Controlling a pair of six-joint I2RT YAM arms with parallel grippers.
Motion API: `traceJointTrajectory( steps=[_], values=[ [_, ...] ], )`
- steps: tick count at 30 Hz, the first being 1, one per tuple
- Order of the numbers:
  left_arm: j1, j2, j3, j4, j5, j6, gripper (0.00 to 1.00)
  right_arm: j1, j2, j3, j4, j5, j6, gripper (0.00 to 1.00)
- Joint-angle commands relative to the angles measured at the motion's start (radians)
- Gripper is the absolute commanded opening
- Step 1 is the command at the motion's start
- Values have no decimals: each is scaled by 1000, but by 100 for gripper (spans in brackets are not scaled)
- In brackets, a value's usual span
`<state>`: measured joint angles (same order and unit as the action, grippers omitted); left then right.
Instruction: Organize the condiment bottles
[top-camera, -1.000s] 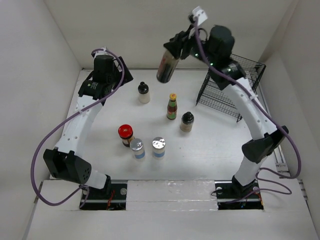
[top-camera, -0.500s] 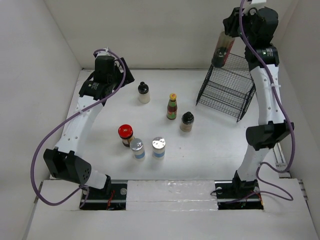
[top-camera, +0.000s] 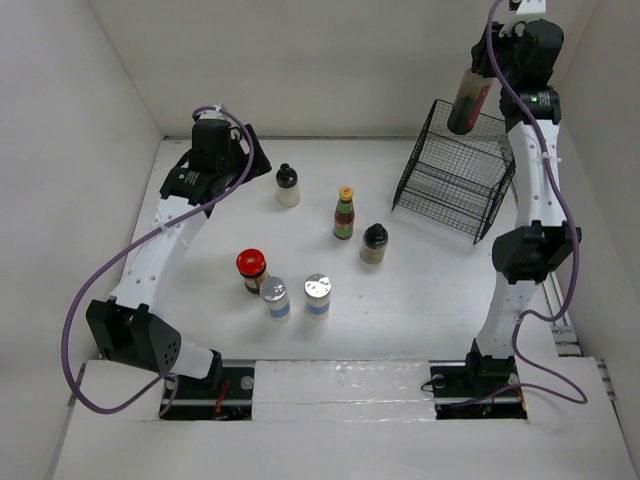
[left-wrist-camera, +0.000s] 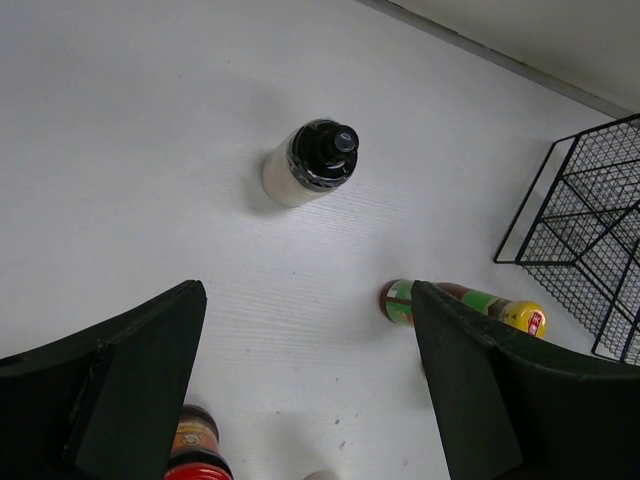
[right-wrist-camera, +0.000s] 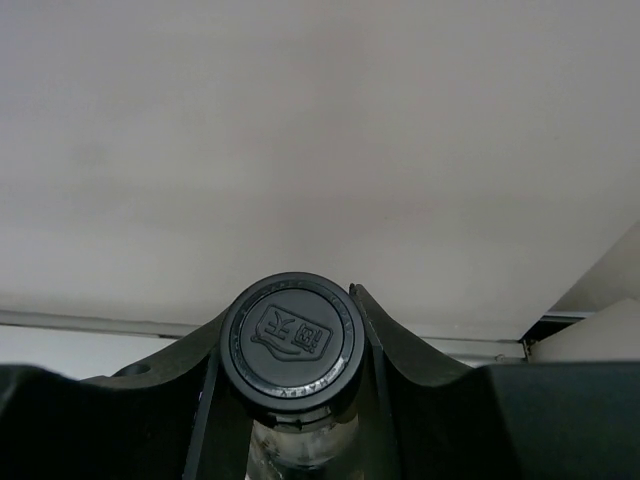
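Plain white tabletop (top-camera: 420, 300), matte and faintly grained. Boxed in on three sides by bare white panels: back wall (top-camera: 320, 60), left wall (top-camera: 60, 150), right wall (top-camera: 615, 180). Pale ledge (top-camera: 340, 410) along the near edge. Lit evenly from above; shadows soft and short.

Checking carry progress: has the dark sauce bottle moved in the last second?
Yes. The dark sauce bottle in the right gripper swung right, now above the black wire basket.

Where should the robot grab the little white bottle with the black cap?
Grab the pale bottle around its wider body, just below its cap, coming straight down from above. It stands upright with nothing touching it, so both sides are free.
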<state>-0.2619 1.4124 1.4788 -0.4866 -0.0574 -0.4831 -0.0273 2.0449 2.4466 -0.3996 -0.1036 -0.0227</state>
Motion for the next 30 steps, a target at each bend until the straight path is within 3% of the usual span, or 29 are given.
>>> traceJointTrajectory(
  steps=[1, 7, 16, 26, 30],
  values=[
    [-2, -41, -15, 42, 28, -3, 79, -20, -29, 78, 180, 16, -14, 0],
    [-2, -41, -25, 62, 62, -3, 79, -20, -29, -38, 278, 16, -14, 0],
    [-2, -41, -52, 82, 93, -3, 79, -11, 35, -12, 314, 5, -23, 0],
    [-2, -32, -52, 111, 143, -3, 79, 0, -52, -343, 404, -42, -13, 0],
    [-2, -23, -61, 120, 153, -3, 79, 20, -52, -400, 404, -53, -13, 7]
  ],
)
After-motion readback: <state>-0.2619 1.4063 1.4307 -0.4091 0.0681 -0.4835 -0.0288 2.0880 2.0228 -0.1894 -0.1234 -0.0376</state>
